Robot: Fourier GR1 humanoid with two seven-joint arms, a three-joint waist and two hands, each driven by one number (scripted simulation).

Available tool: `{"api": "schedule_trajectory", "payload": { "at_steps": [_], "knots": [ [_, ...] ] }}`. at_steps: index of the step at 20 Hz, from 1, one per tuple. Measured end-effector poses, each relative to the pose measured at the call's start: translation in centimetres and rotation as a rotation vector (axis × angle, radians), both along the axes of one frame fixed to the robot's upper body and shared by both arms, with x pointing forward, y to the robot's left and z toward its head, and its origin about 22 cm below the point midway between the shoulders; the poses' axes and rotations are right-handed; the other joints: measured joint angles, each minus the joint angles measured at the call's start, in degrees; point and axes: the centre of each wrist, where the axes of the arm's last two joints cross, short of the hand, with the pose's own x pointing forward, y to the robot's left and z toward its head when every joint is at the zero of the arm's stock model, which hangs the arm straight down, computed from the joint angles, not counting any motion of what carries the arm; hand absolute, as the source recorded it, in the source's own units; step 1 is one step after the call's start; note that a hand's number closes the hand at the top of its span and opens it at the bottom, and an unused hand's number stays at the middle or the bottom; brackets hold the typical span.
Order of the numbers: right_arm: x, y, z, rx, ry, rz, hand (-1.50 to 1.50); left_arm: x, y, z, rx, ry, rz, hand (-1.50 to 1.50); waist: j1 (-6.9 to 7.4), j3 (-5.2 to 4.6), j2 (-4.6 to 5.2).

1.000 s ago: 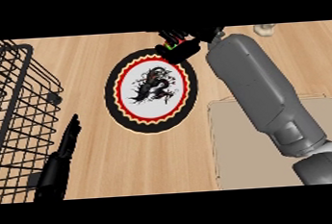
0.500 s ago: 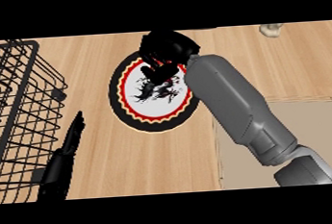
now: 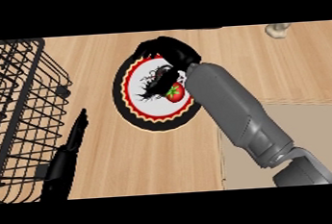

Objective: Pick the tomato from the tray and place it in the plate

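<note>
Round red tomato [image 3: 174, 92] on scalloped-rim plate [image 3: 131, 111], right hand [image 3: 166, 50] curled above

Counter: we see a light wood top [image 3: 107, 151] with fine grain running across the whole view.
Mat: we see a pale beige sheet [image 3: 319, 128] lying flat on the wood, beneath the right forearm and reaching the view's right edge.
Basket: we see a black wire basket [image 3: 19, 113] at the left edge, just left of the left hand.
Small thing: we see a pale beige object [image 3: 279, 29] at the top edge, up and right of the right hand; we cannot tell what it is.
Light: we find it even, with soft shadows.
</note>
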Motion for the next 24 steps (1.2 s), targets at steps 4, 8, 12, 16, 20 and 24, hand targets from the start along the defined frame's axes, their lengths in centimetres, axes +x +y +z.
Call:
{"api": "schedule_trajectory", "payload": {
  "at_steps": [4,8,12,16,20,24],
  "knots": [
    [0.3,-0.5,0.3,0.161,0.01,-0.061,-1.5,0.0,0.0,0.0,-0.001,0.0,0.001,0.0,-0.04,-0.06,0.06],
    [0.8,-0.9,1.2,0.299,0.03,-0.147,-1.5,-0.5,0.4,-0.1,-0.004,0.009,0.025,0.0,-1.19,0.06,-0.17],
    [1.8,-3.1,1.4,0.415,0.07,-0.233,-1.5,-0.7,0.6,-0.1,-0.003,0.005,0.038,0.0,-1.72,0.09,-0.04],
    [2.9,-7.7,1.7,0.549,0.107,-0.264,-1.5,-0.9,0.7,0.0,-0.002,-0.004,0.038,0.0,-1.95,0.1,0.16],
    [3.5,-12.5,1.7,0.631,0.093,-0.263,-1.5,-0.7,0.6,0.1,-0.01,-0.01,0.033,0.0,-1.52,0.12,0.57],
    [3.5,-16.6,1.2,0.651,0.061,-0.237,-1.5,-0.6,0.4,0.1,-0.002,-0.018,0.021,0.0,-1.07,0.19,0.82]
  ]
}}
